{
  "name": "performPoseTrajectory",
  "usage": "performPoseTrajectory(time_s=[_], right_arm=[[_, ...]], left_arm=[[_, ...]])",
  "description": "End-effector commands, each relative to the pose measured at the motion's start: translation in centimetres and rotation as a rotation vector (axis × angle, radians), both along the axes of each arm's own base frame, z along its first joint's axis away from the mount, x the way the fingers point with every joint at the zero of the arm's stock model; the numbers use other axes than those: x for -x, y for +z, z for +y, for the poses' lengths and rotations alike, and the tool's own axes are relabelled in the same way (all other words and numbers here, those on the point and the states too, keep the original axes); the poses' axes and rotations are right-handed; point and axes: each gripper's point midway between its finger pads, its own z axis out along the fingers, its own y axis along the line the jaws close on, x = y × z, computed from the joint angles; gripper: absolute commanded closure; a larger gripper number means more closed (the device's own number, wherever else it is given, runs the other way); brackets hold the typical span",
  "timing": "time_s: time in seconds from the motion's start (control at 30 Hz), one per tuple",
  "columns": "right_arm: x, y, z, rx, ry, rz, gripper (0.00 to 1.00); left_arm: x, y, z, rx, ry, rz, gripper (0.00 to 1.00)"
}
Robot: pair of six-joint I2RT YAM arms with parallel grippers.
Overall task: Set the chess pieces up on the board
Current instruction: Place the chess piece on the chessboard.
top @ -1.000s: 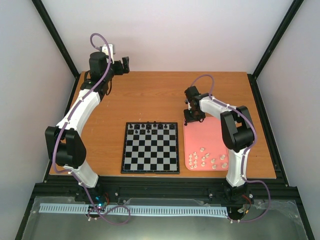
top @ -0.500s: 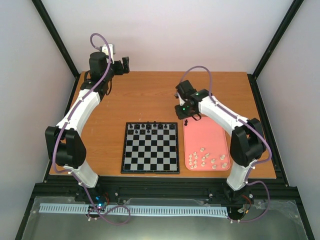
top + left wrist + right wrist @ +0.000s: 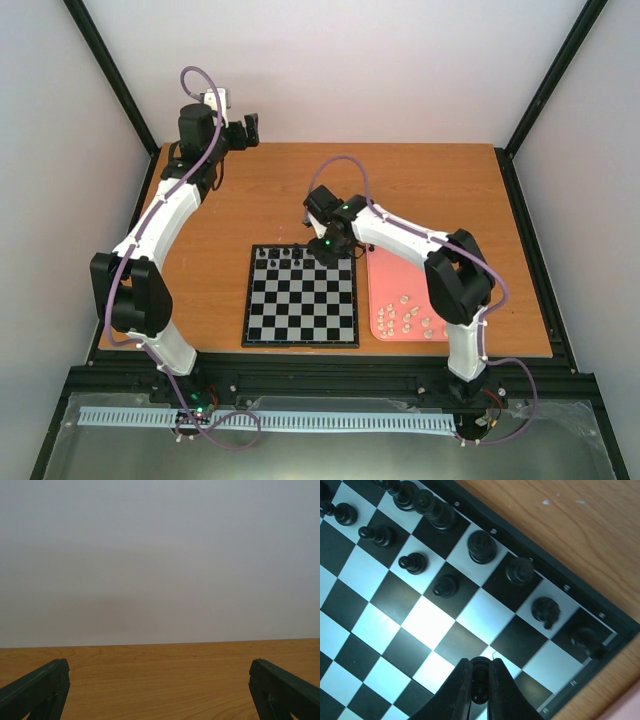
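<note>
The board lies at the table's middle, with several black chess pieces standing in its far rows. My right gripper hovers over the board's far right part. In the right wrist view the gripper is shut on a black pawn, held above a light square just inside the rows of black pieces. My left gripper is raised at the far left corner, well away from the board. In its own view the gripper is open and empty, facing the wall.
A pink tray lies right of the board, with several cream-white pieces in its near half. The right arm stretches across the tray's far end. Bare wooden table lies beyond the board.
The right arm has swung left from over the pink tray's far end to above the board's far right squares, carrying the black pawn. The left arm has not moved.
</note>
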Motion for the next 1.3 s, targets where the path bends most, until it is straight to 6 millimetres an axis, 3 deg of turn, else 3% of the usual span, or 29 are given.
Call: performPoseTrajectory(time_s=[0.0, 0.53, 1.27], right_arm=[[0.0, -0.3, 2.2, -0.029, 0.036, 0.015, 0.89], [-0.8, -3.1, 2.5, 0.030, 0.045, 0.030, 0.89], [-1.4, -5.0, 2.2, 0.071, 0.038, 0.025, 0.88]], left_arm=[[-0.3, 1.4, -0.3, 0.001, -0.004, -0.023, 0.00], [-0.4, 1.2, -0.3, -0.003, 0.000, -0.019, 0.00], [-0.4, 1.3, -0.3, -0.005, 0.000, -0.021, 0.00]])
